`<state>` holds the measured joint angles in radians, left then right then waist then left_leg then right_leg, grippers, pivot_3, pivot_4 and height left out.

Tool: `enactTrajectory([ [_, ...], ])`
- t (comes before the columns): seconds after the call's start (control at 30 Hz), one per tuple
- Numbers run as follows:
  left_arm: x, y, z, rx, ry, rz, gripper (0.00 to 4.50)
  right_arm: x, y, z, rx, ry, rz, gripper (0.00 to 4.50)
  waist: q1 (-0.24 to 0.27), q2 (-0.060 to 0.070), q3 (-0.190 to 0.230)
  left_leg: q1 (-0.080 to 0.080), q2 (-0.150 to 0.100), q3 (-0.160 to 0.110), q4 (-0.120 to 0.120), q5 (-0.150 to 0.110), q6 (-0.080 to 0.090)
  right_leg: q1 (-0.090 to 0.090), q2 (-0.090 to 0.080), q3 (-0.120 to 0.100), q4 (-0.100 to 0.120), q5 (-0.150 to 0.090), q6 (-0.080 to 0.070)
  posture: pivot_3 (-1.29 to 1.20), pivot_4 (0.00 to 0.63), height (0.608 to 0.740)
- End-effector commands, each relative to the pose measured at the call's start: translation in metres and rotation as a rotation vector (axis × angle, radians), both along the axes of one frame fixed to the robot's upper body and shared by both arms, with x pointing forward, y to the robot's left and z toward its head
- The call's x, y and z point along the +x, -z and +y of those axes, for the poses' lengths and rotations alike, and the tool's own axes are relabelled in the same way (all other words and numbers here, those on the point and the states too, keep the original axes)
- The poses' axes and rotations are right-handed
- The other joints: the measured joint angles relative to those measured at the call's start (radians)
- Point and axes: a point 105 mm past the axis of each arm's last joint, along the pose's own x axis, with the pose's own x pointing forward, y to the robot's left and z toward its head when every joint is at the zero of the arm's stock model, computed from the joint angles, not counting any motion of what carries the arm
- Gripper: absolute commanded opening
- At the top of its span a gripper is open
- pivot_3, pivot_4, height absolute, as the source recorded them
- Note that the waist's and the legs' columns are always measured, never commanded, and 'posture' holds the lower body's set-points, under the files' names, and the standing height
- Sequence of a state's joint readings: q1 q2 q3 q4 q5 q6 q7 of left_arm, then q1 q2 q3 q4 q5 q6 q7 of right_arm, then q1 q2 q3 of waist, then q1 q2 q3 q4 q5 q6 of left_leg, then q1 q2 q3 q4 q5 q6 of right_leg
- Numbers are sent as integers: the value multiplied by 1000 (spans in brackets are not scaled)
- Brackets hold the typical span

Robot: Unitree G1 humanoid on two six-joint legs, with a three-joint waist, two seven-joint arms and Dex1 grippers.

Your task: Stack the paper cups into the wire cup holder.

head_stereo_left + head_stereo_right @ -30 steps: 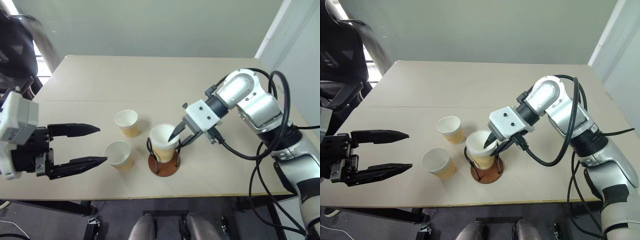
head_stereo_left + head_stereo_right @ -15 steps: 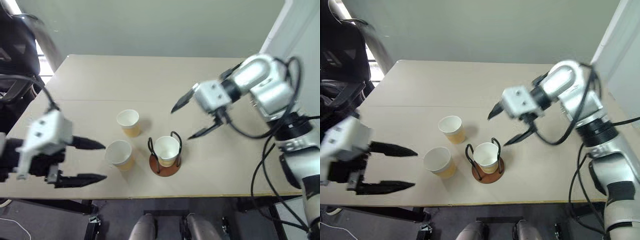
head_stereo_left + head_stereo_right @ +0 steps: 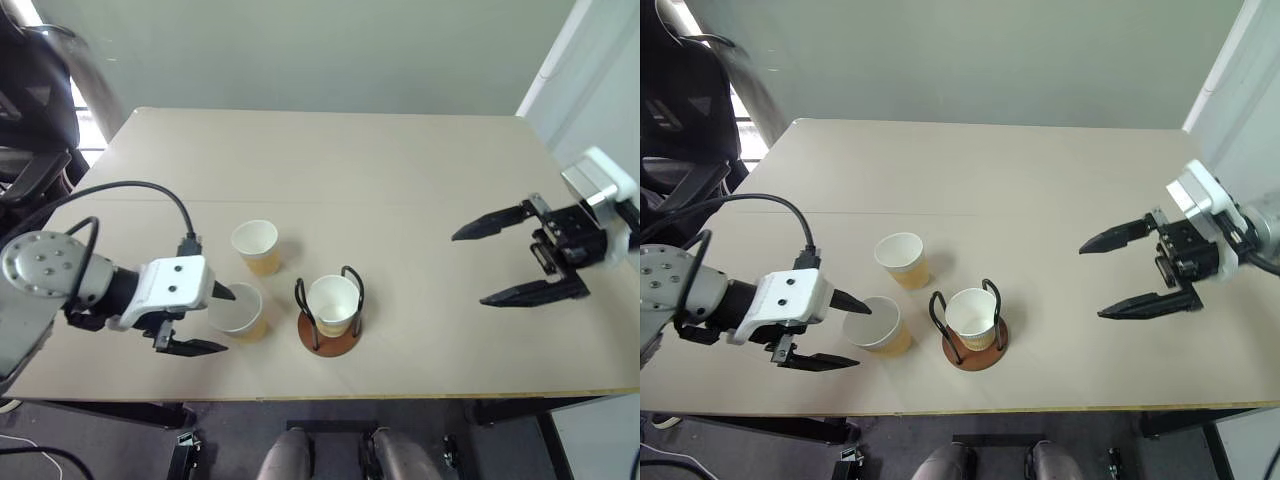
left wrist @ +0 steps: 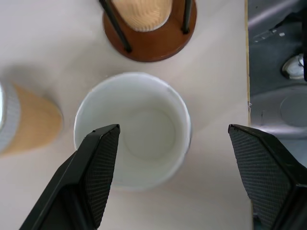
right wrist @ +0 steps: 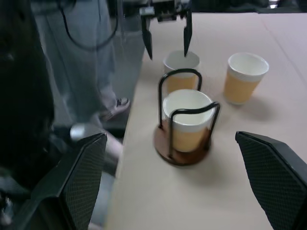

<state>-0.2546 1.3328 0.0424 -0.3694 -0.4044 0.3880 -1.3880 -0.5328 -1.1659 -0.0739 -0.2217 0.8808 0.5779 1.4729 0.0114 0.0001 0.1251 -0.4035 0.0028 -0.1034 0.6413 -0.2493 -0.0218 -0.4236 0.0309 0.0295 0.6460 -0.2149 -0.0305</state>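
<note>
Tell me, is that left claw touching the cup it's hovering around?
Apart. In the left wrist view the left gripper stands open, one finger over the mouth of the near paper cup, with bare table showing between the cup's rim and the far finger.

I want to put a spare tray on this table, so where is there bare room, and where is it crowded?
Bare: the table behind the cups, and the stretch between the wire cup holder and the open right gripper. Crowded: the front left, where two loose paper cups sit beside the holder with the open left gripper above one.

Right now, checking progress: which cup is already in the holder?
The cup between the holder's wire loops; the other two stand loose on the table.
</note>
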Motion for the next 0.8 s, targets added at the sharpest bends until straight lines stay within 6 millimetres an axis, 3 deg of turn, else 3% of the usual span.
enactTrajectory([
  [0.03, -1, -7, -1, 22, 43, 2, 3887, -9, -15, -5, 49, 89, -68, 4417, -1, 0, 0, -1, 0, 0, 0, 0, 0, 0, 0, 0, 0, 0, 0, 0, 150, 740],
  [0.17, 7, 2, 1, 73, 77, 4, 3887, -10, -11, -8, 79, 184, -85, 4417, 0, 0, 0, 1, 0, -1, 5, 2, 7, 2, 0, 0, -1, 0, 3, 0, 150, 740],
  [0.57, 29, 31, -13, 122, 198, -20, 3887, -14, -11, -8, 30, 246, -125, 4417, 1, 0, 0, -2, -1, -1, 7, 4, 13, 1, 0, 1, -2, 3, 7, 0, 150, 740],
  [0.67, 33, 32, -14, 122, 206, -37, 3280, -14, -10, -8, 21, 257, -127, 4500, 1, 0, 0, -3, -1, -1, 7, 4, 13, 1, 0, 1, -3, 3, 9, 0, 150, 740],
  [0.8, 35, 32, -14, 121, 212, -41, 1835, -13, -10, -9, 14, 267, -126, 4500, 2, 0, 0, -3, -1, -1, 7, 3, 15, 1, 0, 1, -3, 3, 10, 0, 150, 740],
])
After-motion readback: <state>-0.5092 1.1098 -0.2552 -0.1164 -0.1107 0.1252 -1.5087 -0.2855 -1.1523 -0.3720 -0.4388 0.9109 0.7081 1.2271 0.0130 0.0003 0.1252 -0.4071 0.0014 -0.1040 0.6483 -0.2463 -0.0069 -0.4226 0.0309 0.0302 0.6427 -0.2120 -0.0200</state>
